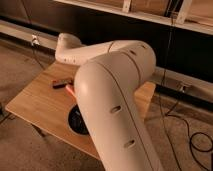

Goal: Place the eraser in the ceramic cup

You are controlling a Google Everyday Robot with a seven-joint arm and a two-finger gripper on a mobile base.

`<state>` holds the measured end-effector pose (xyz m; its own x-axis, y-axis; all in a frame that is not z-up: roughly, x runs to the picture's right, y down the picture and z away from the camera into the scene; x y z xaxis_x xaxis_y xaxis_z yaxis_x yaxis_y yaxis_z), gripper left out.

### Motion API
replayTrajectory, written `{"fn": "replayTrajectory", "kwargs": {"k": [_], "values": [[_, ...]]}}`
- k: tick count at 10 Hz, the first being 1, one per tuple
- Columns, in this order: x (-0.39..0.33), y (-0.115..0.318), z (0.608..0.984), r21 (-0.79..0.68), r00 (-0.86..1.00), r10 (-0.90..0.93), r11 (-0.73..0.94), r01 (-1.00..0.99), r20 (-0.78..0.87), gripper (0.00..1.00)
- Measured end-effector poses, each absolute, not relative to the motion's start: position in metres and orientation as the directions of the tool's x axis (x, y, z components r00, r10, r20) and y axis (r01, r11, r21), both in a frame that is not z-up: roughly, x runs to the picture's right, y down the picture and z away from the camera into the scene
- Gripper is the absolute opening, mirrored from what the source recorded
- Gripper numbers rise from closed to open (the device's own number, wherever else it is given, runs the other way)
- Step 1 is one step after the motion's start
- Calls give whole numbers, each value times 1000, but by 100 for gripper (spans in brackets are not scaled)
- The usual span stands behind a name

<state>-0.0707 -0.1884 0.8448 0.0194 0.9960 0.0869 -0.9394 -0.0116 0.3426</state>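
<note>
Dim warm light, deep shadows; claw unseen behind bright arm [114, 97].

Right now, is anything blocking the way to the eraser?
Nothing covers the eraser on the table; an orange stick lies just beside it. The hand is hidden behind the arm, so its path can't be judged.

Gripper out of sight behind the white arm [116, 102], black dish [75, 120] and orange stick [70, 90] only partly in view.
</note>
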Motion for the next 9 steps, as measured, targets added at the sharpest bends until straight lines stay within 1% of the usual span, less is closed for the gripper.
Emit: {"fn": "replayTrajectory", "kwargs": {"k": [5,7,9], "values": [[-90,-192,818,270,9,994,-20,-963,106,80],[-117,-182,800,128,-43,997,-51,-990,63,80],[-136,-177,787,45,-60,998,-62,-997,36,80]]}}
